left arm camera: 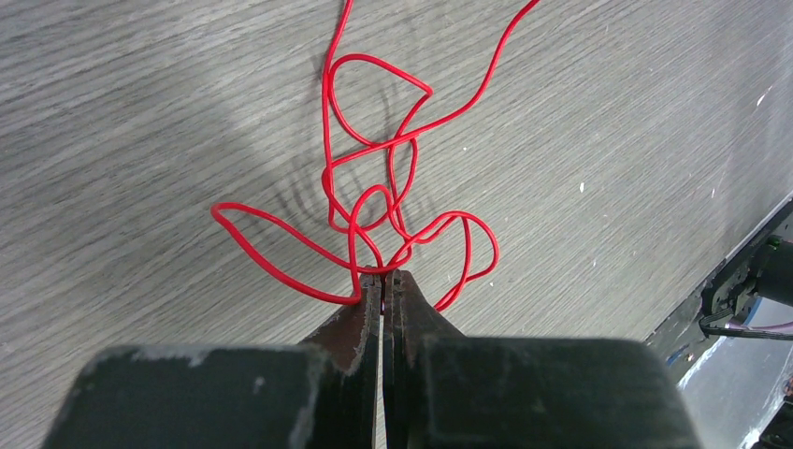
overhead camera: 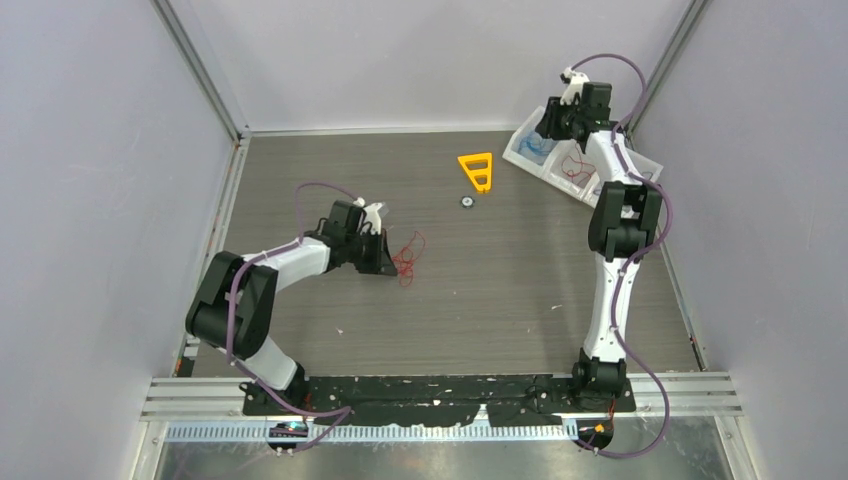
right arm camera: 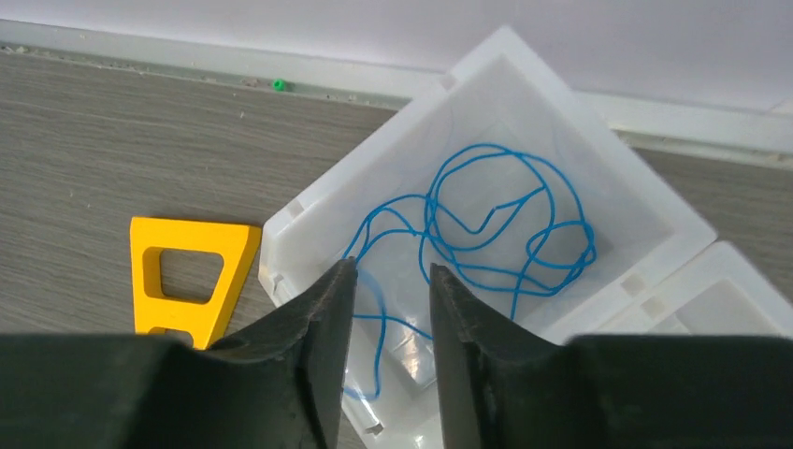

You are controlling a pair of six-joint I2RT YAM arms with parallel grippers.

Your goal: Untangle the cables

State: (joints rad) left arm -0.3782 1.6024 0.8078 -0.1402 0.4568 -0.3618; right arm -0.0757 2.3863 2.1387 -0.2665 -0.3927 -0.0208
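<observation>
the left gripper (left arm camera: 383, 274) is pressing its fingers tight together, pinching a strand of the red cable (left arm camera: 325, 103) right at the tips. the rest of that cable is lying in loose, crossing loops on the table (left arm camera: 140, 140), spreading away from the fingers, a bit left of the table's middle and well away from every edge.

the right gripper (right arm camera: 388, 271) is hanging with its fingers apart over a white tray (right arm camera: 374, 159) at the table's far right corner. it is gripping nothing. the blue cable (right arm camera: 486, 147) is lying coiled inside that tray, one strand running under the gap between the fingers. a second tray (overhead camera: 600, 175) is sitting just beside it with thin red wire in it. a yellow triangle (right arm camera: 192, 233) is resting flat on the table just left of the trays, near the far edge.
</observation>
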